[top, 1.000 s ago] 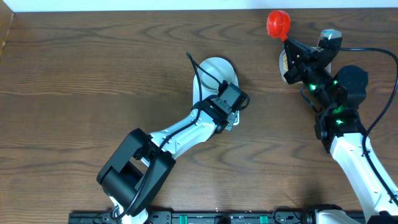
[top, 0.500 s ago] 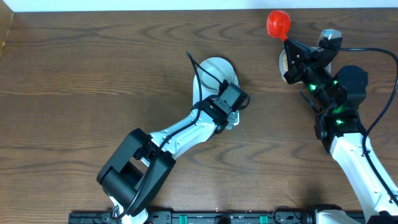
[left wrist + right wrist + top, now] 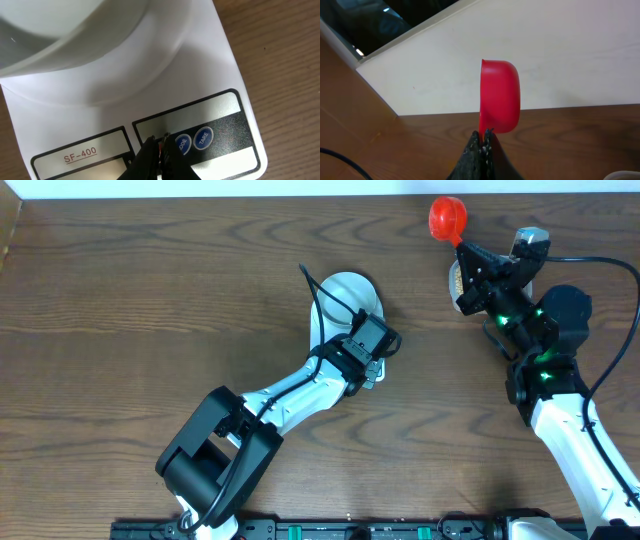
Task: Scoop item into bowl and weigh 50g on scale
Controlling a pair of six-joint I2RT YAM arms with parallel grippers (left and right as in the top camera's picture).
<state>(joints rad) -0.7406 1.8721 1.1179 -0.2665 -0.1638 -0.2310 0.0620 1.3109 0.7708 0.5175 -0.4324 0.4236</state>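
My left gripper (image 3: 161, 146), pinched closed and empty, points at the button panel of the scale (image 3: 220, 70) in the middle of the table (image 3: 150, 300), the bowl (image 3: 75, 35) sitting on it; my right gripper (image 3: 482, 136), clamped on the red scoop (image 3: 500, 95), holds it raised near the far right corner

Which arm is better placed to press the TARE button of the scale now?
Left: the left tool, shut, is close to the TARE button on the scale; the right tool holds the red scoop elsewhere.
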